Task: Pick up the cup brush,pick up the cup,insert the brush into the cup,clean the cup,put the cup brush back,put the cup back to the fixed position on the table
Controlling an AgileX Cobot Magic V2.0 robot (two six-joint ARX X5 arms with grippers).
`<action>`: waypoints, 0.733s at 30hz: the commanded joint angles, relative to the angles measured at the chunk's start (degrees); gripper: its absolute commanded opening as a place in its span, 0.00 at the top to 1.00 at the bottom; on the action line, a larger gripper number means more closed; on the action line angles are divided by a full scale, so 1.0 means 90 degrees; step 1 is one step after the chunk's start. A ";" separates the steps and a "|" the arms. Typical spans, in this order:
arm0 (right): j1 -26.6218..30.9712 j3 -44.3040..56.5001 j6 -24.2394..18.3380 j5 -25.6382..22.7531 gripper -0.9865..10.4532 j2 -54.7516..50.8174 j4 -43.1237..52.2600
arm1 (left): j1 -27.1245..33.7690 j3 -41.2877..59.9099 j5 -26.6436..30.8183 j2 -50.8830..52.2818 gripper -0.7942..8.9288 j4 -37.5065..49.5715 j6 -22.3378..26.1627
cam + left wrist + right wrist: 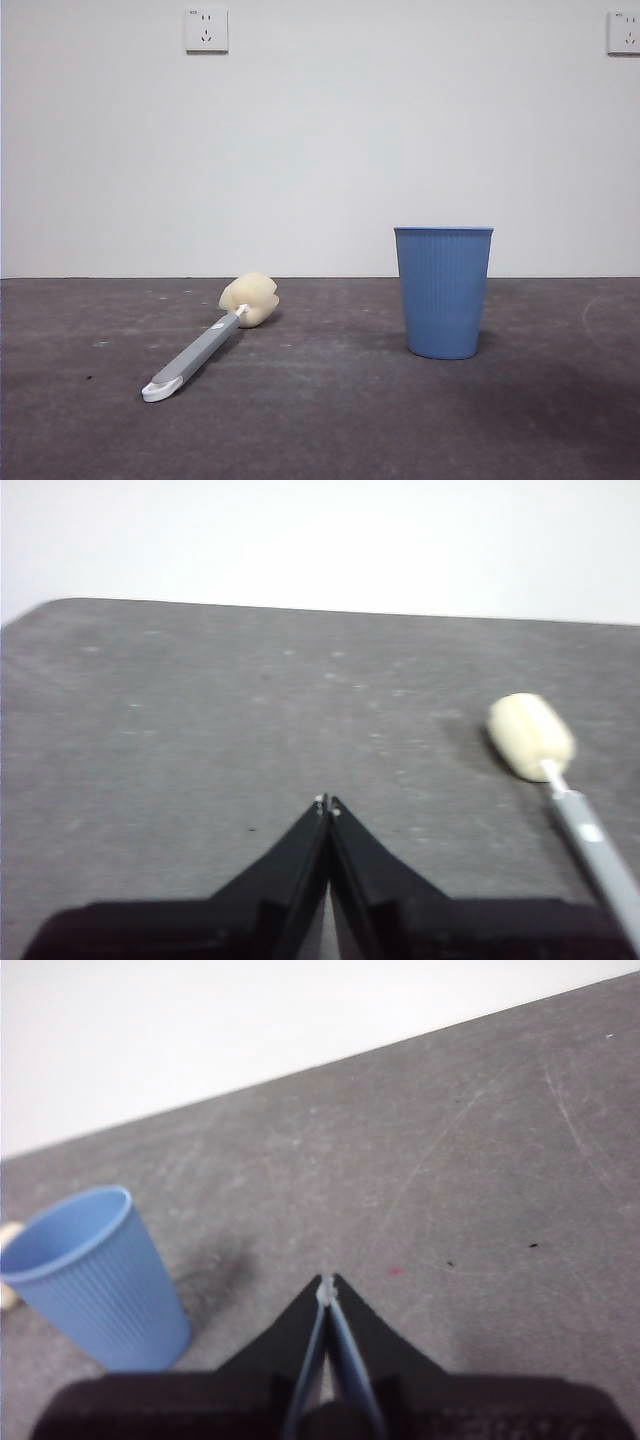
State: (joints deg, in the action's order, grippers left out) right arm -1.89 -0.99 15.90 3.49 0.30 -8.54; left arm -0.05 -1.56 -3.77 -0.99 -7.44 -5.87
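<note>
The cup brush (205, 343) lies flat on the table (330, 420) at the left, its cream-yellow sponge head (250, 298) toward the wall and its white tip toward me. The light-blue ribbed cup (443, 291) stands upright to its right, empty. My left gripper (328, 804) is shut and empty above the table, with the brush (560, 770) off to one side of it. My right gripper (327, 1282) is shut and empty, with the cup (95, 1280) standing apart beside it. Neither arm shows in the front view.
A white wall stands behind the table with two sockets, one (206, 30) at the upper left and one (623, 32) at the upper right. The table's far edge (330, 608) shows in the left wrist view.
</note>
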 commanded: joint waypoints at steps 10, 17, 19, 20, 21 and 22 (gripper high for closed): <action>-0.0017 -0.1481 0.0508 0.0644 0.92 0.0619 -0.0160 | 0.0012 -0.1472 -0.0721 -0.0357 0.92 -0.0631 -0.1022; -0.0017 -0.2994 -0.0267 0.1999 0.92 0.1746 -0.1545 | 0.0010 -0.2815 -0.1654 -0.1273 0.93 -0.1800 -0.0731; -0.0017 -0.3536 -0.0699 0.2382 0.92 0.2135 -0.2217 | 0.0010 -0.3220 -0.2093 -0.1581 0.93 -0.2191 -0.0440; -0.0017 -0.3776 -0.0906 0.2548 0.92 0.2305 -0.2535 | 0.0010 -0.3390 -0.2290 -0.1710 0.93 -0.2358 -0.0328; -0.0017 -0.4056 -0.1146 0.2742 0.92 0.2506 -0.2919 | 0.0010 -0.3585 -0.2497 -0.1860 0.93 -0.2567 -0.0216; -0.0017 -0.4333 -0.1394 0.2905 0.92 0.2710 -0.3300 | 0.0010 -0.3769 -0.2671 -0.2004 0.93 -0.2781 -0.0104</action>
State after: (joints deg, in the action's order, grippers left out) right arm -1.91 -37.65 9.30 28.27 23.29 -35.11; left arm -0.05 -34.30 -26.09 -18.15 -31.14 -10.09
